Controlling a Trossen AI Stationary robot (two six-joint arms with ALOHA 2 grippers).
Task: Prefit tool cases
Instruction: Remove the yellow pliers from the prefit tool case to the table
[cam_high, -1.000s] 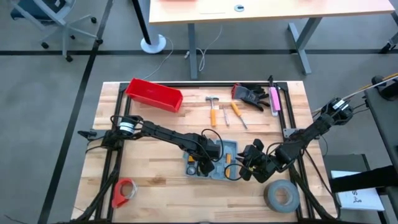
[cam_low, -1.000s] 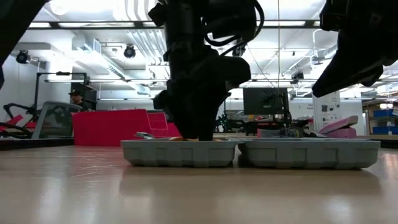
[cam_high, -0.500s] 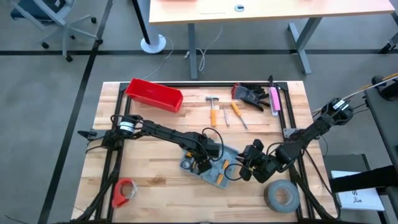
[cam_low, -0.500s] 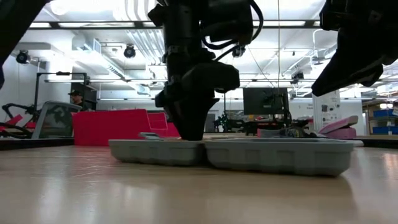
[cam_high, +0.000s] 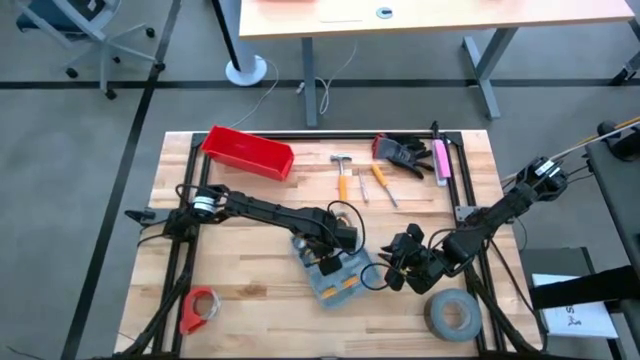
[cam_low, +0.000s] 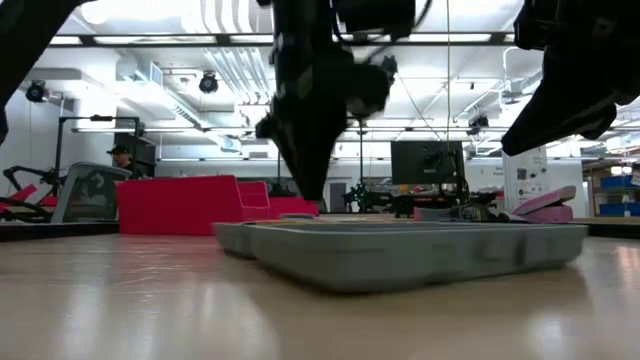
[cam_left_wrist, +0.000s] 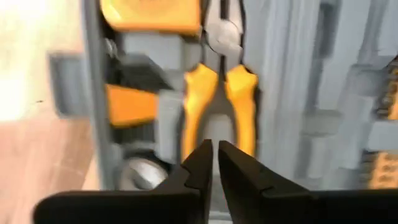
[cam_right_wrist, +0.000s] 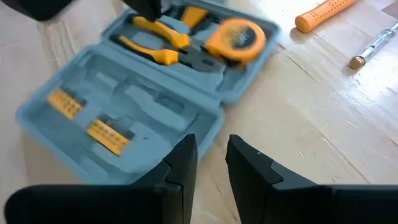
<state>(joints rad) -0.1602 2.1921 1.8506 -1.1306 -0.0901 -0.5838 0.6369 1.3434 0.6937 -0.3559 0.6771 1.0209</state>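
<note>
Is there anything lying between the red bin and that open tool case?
Only the left arm crosses that stretch in the high view; otherwise it is bare wood between the red bin and the tool case.

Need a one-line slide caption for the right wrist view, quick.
Open tool case lying on the wooden table, pliers and tape measure seated in its recesses, the right gripper open nearby.

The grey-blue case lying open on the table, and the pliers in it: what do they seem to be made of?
The case looks like moulded plastic: matte grey-blue, with shaped recesses and rounded corners. The pliers appear to have dark metal jaws and yellow handles, probably plastic or rubber sleeves, though the finish is hard to tell. The table looks like light wooden planks.
</note>
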